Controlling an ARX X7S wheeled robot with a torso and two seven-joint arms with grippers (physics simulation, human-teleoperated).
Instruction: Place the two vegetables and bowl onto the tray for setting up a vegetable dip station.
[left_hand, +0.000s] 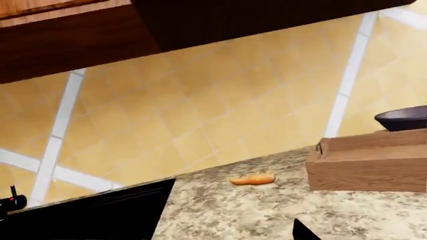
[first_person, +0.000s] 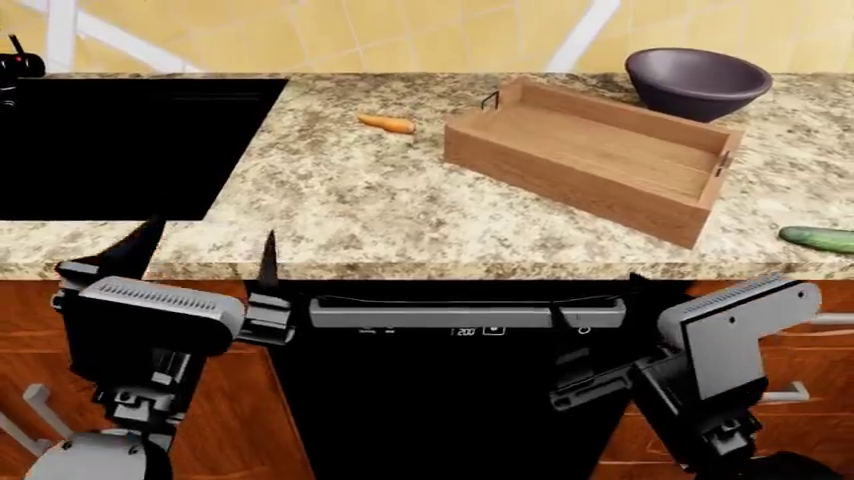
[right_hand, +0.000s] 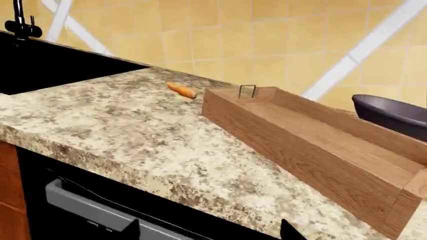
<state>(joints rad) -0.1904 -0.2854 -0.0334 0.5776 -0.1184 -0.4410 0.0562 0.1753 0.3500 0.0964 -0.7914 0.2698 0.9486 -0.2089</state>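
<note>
Plainly, both arms hang low before the counter, left gripper (first_person: 200, 262) with jaws spread and empty; the right gripper (first_person: 594, 385) is likewise spread and empty. Reaching up, an arm may knock the counter's edge. The small tapered carrot (first_person: 387, 124) lies near the empty tray (first_person: 587, 150), the purple-grey bowl (first_person: 697, 82) stands behind it, and the cucumber (first_person: 818, 238) lies at the counter's right edge.
</note>
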